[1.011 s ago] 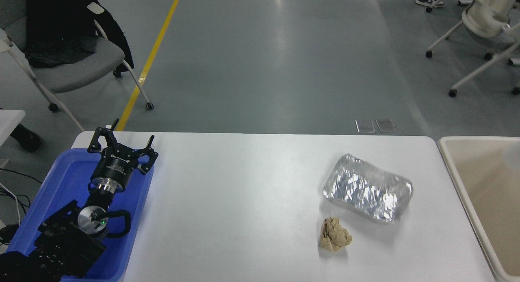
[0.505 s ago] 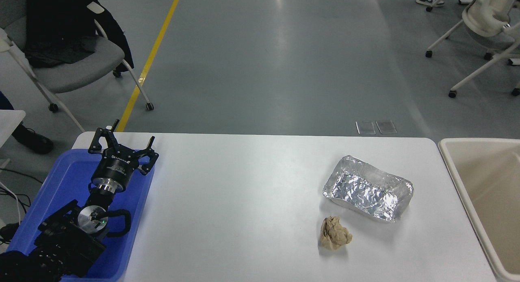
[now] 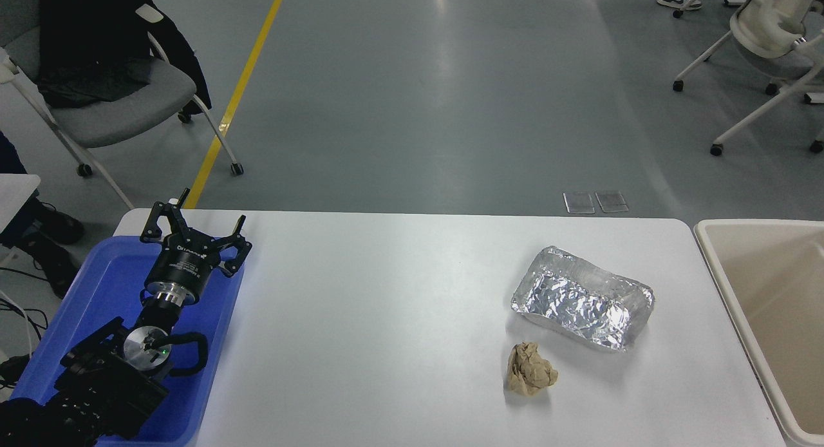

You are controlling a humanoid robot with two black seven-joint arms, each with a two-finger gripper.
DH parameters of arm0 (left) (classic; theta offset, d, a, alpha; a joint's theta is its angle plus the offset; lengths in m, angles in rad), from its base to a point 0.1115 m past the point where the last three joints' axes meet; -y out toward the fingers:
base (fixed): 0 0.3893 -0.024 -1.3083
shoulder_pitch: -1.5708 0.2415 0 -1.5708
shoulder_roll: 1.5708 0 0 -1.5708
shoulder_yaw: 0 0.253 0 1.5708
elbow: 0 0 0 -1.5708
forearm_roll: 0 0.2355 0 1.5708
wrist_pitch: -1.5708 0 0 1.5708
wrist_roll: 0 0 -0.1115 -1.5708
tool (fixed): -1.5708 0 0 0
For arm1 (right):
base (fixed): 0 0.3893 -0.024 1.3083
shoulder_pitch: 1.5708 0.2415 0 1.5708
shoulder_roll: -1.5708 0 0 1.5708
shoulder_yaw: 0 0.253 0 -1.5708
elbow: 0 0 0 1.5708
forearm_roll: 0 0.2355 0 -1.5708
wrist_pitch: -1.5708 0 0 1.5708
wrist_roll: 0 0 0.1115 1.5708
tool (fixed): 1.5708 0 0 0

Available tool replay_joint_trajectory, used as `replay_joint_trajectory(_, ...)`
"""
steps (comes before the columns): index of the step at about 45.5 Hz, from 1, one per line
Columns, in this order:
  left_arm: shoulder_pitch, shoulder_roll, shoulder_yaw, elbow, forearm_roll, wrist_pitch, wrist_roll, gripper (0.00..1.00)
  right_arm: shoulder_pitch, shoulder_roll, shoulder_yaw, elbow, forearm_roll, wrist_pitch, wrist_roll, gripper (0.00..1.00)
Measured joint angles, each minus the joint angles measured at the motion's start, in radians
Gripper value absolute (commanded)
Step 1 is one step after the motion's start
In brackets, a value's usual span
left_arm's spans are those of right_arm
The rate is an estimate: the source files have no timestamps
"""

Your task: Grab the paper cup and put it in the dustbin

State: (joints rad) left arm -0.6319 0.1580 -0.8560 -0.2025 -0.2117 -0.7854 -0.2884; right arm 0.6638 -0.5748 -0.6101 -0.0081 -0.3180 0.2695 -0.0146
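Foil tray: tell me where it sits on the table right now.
In the head view the foil tray lies on the table's right half, just beyond the crumpled brown paper ball, with the beige dustbin off the table's right edge.

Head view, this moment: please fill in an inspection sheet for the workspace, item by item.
Surface: white table, bare across the middle.
Job's things: paper cup not seen anywhere; dustbin at the table's right end, only partly in frame, visible inside shows nothing.
Clutter: silver foil tray right of centre; crumpled brown paper ball just in front of it, apart; blue tray at the left end.
Grippers: left gripper open, parked over the blue tray; right arm out of view.
Cables: black cables on the floor, far left.
Surroundings: grey chair with dark clothing, yellow floor line, white chairs top right.
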Motion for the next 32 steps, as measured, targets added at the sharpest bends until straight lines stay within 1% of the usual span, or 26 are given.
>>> replay_joint_trajectory(2, 0.000, 0.000, 0.000, 0.000, 0.000, 0.000, 0.000, 1.00, -0.004, 0.007, 0.003, -0.003, 0.001, -0.022, -0.004, 0.76)
replay_joint_trajectory(3, 0.000, 0.000, 0.000, 0.000, 0.000, 0.000, 0.000, 1.00, -0.005, 0.010, 0.004, -0.004, 0.001, -0.030, -0.006, 0.87)
replay_joint_trajectory(4, 0.000, 0.000, 0.000, 0.000, 0.000, 0.000, 0.000, 1.00, -0.006, 0.013, 0.005, -0.004, 0.002, -0.041, -0.007, 0.93)
replay_joint_trajectory(7, 0.000, 0.000, 0.000, 0.000, 0.000, 0.000, 0.000, 1.00, -0.010, 0.023, 0.008, -0.006, 0.002, -0.085, -0.010, 0.99)
replay_joint_trajectory(13, 0.000, 0.000, 0.000, 0.000, 0.000, 0.000, 0.000, 1.00, -0.013, 0.036, 0.011, -0.005, 0.004, -0.157, -0.015, 0.99)
replay_joint_trajectory(24, 0.000, 0.000, 0.000, 0.000, 0.000, 0.000, 0.000, 1.00, -0.006, 0.043, 0.014, 0.032, 0.004, -0.212, -0.018, 0.99)
replay_joint_trajectory(32, 0.000, 0.000, 0.000, 0.000, 0.000, 0.000, 0.000, 1.00, 0.058, -0.010, 0.015, 0.151, 0.001, -0.227, -0.019, 1.00)
